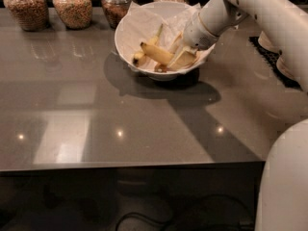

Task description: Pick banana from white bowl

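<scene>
Gripper (180, 58) is low inside the bowl (126, 30), at its 3 o'clock side, and closed on the right end of the banana (156, 53). The banana juts toward 10 o'clock from the gripper. A smaller banana (139, 57) lies just past it at 9 o'clock. The bowl sits on the bench (96, 114), with jars (72, 6) at the bowl's 10 o'clock.

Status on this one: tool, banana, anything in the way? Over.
Tool down in white bowl, right side. Banana in bowl, right end at tool. Second banana close behind it; jars stand beyond bowl, apart.
</scene>
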Robot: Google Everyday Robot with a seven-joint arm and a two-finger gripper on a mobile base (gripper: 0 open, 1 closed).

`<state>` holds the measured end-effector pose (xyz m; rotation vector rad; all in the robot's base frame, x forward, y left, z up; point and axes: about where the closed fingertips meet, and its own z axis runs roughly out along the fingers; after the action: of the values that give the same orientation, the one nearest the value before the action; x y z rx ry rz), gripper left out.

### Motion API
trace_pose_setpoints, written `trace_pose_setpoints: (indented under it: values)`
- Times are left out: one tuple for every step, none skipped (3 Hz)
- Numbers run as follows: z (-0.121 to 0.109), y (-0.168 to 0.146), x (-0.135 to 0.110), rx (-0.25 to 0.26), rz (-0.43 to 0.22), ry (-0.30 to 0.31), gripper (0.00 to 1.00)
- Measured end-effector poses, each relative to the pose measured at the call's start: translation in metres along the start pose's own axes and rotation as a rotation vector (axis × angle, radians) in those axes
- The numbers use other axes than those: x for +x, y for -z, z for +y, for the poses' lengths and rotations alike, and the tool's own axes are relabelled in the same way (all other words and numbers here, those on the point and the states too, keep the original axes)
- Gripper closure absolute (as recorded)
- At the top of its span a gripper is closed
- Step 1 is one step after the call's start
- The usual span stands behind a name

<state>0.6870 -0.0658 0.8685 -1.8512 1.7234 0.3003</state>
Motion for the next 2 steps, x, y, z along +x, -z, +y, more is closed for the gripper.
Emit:
trace_pose_setpoints:
  values:
    - [0.001,0.012,-0.009,-0.008,0.015,0.029,1.0]
    - [0.001,0.035,-0.02,-0.013,0.04,0.066,1.0]
